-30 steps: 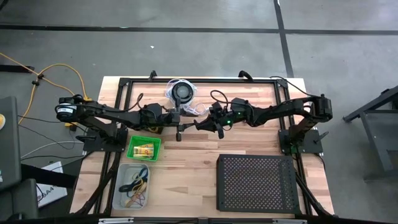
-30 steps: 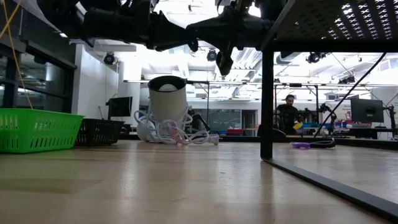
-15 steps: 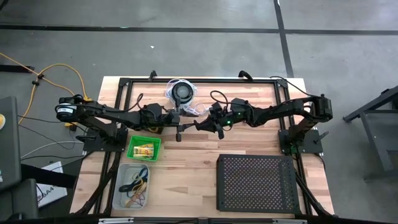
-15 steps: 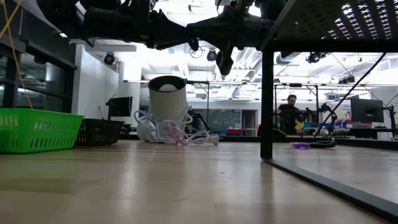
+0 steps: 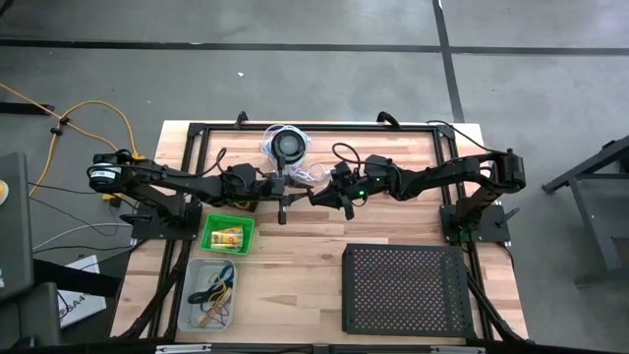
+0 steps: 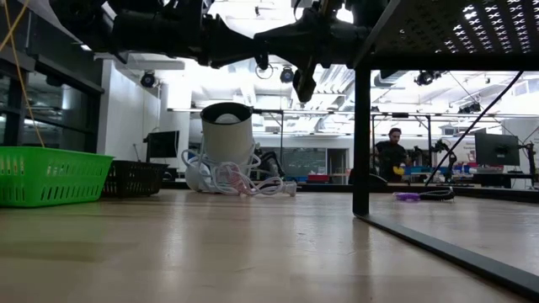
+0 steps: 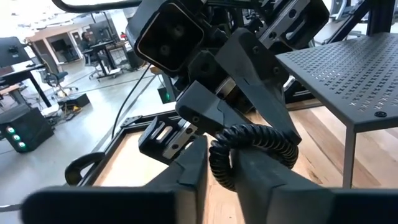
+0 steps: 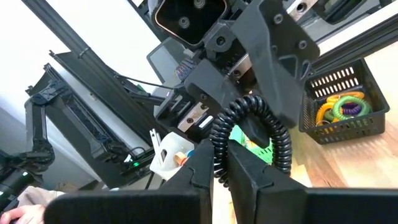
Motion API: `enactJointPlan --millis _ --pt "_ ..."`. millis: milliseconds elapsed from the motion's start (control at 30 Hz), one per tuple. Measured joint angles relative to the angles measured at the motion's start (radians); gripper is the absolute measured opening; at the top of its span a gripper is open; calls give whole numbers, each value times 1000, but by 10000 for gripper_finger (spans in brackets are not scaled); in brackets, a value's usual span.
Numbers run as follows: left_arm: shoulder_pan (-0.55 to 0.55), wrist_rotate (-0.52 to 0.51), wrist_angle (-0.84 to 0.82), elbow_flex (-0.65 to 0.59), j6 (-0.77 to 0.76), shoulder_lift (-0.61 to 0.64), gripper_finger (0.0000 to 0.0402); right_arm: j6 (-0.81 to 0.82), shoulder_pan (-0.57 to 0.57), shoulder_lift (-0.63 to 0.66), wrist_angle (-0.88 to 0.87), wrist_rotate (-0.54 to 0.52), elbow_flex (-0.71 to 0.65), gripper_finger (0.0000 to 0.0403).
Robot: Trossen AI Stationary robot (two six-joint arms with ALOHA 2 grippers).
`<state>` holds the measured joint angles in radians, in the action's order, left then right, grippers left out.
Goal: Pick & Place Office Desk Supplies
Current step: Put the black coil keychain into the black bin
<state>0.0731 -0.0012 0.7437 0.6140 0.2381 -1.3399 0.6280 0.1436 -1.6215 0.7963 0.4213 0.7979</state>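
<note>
A black coiled ring [image 7: 255,142] [image 8: 249,109] hangs in the air between both grippers, above the middle of the table. My left gripper [image 5: 307,197] [image 7: 217,160] and my right gripper [image 5: 325,195] [image 8: 219,158] face each other tip to tip, the right shut on the ring, the left still closing on it. A black basket [image 8: 339,109] holds yellow, green, purple and orange coiled rings. A green basket [image 5: 228,234] holds yellow packets. A clear bin [image 5: 211,293] holds rubber bands. My left gripper is closing on one end of the ring's arch [image 7: 216,165] between its two fingers, coming level from the table's left. The ring is lifted clear, and its arch stands up past the fingertips. My right gripper pinches the ring at one end of its arch [image 8: 217,149] between its two fingers, coming level from the table's right. The ring is clear of the table; the rest of its loop is hidden behind the fingers.
The white cylinder with a black rim and white coiled cord [image 5: 288,146] stands at the far edge, just beyond the grippers. The large black perforated tray [image 5: 405,288] stands raised on legs at the near right. Bare wood lies below the grippers [image 6: 253,244]. A person [image 6: 394,156] is far off in the room.
</note>
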Motion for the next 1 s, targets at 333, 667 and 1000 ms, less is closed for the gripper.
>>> enactJointPlan --millis 333,667,1000 --pt "0 1 -10 -1 -3 0 12 -2 0 0 -1 0 0 20" --pt "0 1 -25 -1 -3 1 12 -2 0 0 -1 -3 0 30" --pt "-25 -8 -61 -1 -3 3 12 -3 0 0 -10 3 0 110"
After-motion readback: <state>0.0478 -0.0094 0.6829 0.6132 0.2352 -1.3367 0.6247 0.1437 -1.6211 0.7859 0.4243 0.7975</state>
